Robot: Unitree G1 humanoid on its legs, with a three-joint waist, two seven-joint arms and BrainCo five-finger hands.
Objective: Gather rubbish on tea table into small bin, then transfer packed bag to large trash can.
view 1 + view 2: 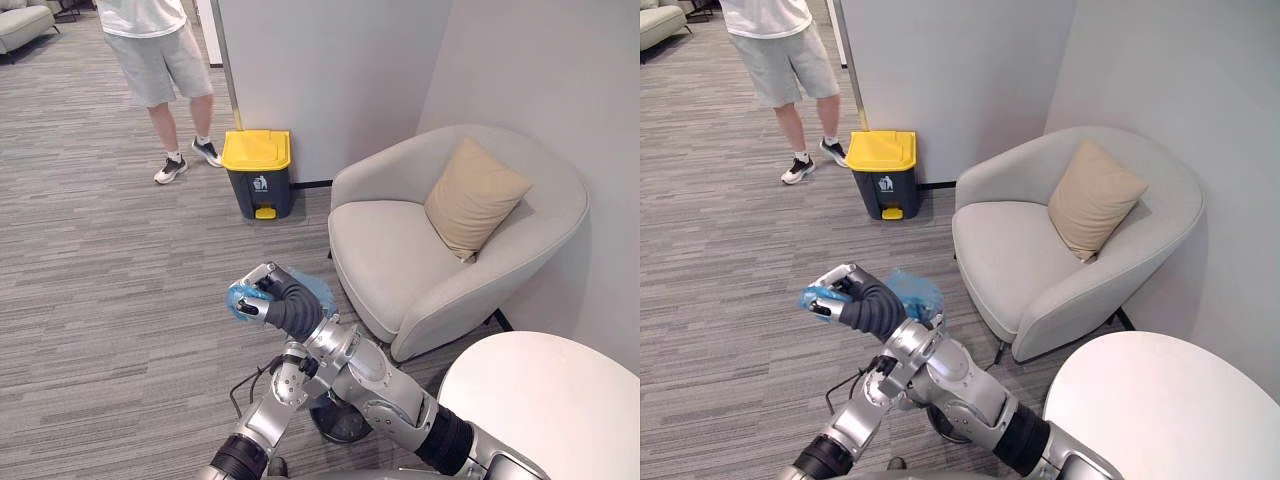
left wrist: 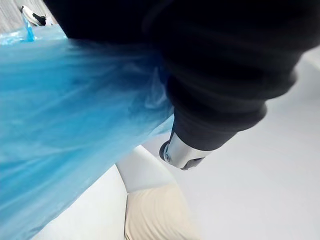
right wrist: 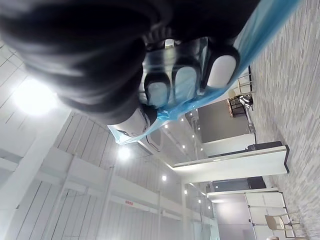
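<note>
Blue plastic bag (image 1: pixel 240 298) is up in the air over the grey carpet floor (image 1: pixel 100 300), clamped in the right hand (image 1: pixel 262 290). Right arm comes in from lower right and crosses over to the middle. Right wrist view confirms the grip: dark-tipped fingers (image 3: pixel 184 82) curled round bunched blue film, which drapes over them. More of the bag shows behind the hand's dark cover, on the armchair side. Left hand (image 2: pixel 220 90) sits right against the bag, with blue film close in front of its camera; can't tell if it's open or closed. Dark trash can (image 1: pixel 257 185) with yellow lid (image 1: pixel 256 148) stands against the wall (image 1: pixel 330 70), lid down, well apart from the bag. Person (image 1: pixel 160 60) in grey shorts and trainers stands just beside the can. Light grey armchair (image 1: pixel 400 260) with tan cushion (image 1: pixel 473 195) stands near the bag, on the robot's right. White round worktop (image 1: pixel 550 400) at lower right.
</note>
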